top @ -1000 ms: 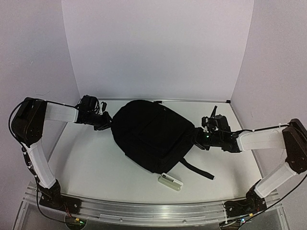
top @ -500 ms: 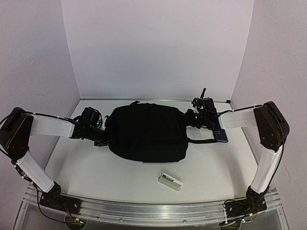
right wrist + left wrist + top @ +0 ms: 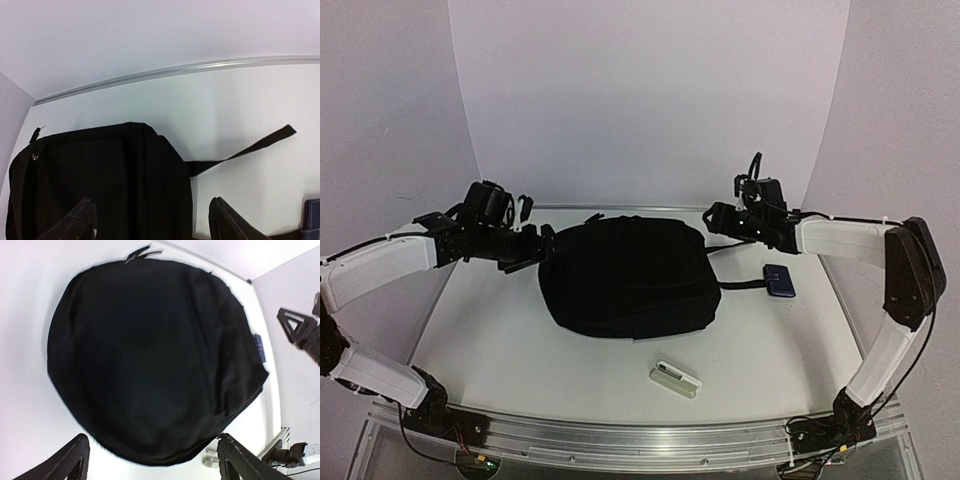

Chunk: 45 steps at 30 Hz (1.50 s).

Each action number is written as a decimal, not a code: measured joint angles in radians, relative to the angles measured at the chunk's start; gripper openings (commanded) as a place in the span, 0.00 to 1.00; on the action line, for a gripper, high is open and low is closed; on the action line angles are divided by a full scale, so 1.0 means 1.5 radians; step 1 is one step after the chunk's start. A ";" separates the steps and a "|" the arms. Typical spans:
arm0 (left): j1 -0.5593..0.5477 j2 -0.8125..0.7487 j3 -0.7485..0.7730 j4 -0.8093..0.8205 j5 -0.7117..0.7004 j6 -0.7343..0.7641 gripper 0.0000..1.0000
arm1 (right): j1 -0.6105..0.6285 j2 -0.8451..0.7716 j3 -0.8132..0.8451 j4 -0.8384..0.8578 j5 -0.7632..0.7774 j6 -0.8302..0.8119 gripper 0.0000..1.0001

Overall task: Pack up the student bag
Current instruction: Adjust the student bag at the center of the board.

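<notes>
- The student bag lies flat in the middle of the table, between the two arms, two straps trailing to the right
- The left gripper hovers at the bag's left edge, jaws spread wide, holding nothing
- The right gripper hangs over the far right corner, likewise wide open and empty
- The likely step is opening the bag; no zipper pull shows clearly, so locate it first, then pin the fabric with one gripper while the other draws the zipper
- A blue item and a pale case lie outside the bag
</notes>
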 measured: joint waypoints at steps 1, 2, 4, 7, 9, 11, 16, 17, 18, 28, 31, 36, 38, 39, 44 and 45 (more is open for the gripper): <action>0.000 0.012 0.024 0.000 -0.001 0.003 0.93 | 0.003 -0.018 -0.012 -0.004 0.007 -0.001 0.75; -0.002 0.029 0.052 0.001 -0.001 0.007 0.94 | 0.008 -0.034 -0.023 -0.010 0.017 0.000 0.76; -0.008 0.075 0.106 0.010 -0.002 0.012 0.96 | 0.023 -0.061 -0.040 -0.023 0.042 0.000 0.77; -0.027 0.154 0.176 0.023 -0.006 0.016 0.99 | 0.049 -0.087 -0.055 -0.034 0.078 0.003 0.78; -0.045 0.207 0.216 0.024 -0.009 0.018 1.00 | 0.071 -0.098 -0.061 -0.040 0.102 0.005 0.78; -0.065 0.262 0.260 0.021 -0.014 0.020 1.00 | 0.088 -0.103 -0.064 -0.043 0.119 0.006 0.78; -0.107 0.373 0.376 -0.012 -0.050 0.031 1.00 | 0.120 -0.103 -0.065 -0.045 0.140 0.006 0.79; -0.114 0.389 0.393 -0.015 -0.056 0.031 1.00 | 0.124 -0.103 -0.065 -0.045 0.145 0.006 0.79; -0.119 0.401 0.406 -0.019 -0.062 0.032 1.00 | 0.128 -0.102 -0.065 -0.046 0.148 0.006 0.79; -0.140 0.502 0.512 -0.123 -0.148 0.062 0.94 | 0.153 -0.094 -0.065 -0.048 0.176 0.007 0.78; -0.140 0.505 0.509 -0.144 -0.177 0.066 0.77 | 0.162 -0.094 -0.065 -0.050 0.188 0.008 0.78; -0.140 0.478 0.466 -0.128 -0.198 0.078 0.55 | 0.189 -0.090 -0.061 -0.061 0.202 0.008 0.77; -0.140 0.474 0.459 -0.126 -0.201 0.078 0.52 | 0.205 -0.079 -0.050 -0.065 0.205 0.010 0.78; -0.140 0.474 0.457 -0.125 -0.201 0.079 0.50 | 0.214 -0.071 -0.042 -0.067 0.206 0.011 0.78; -0.136 0.464 0.421 -0.090 -0.181 0.074 0.37 | 0.266 -0.001 0.027 -0.082 0.216 0.013 0.78; -0.134 0.460 0.410 -0.079 -0.173 0.069 0.35 | 0.277 0.015 0.041 -0.085 0.218 0.013 0.78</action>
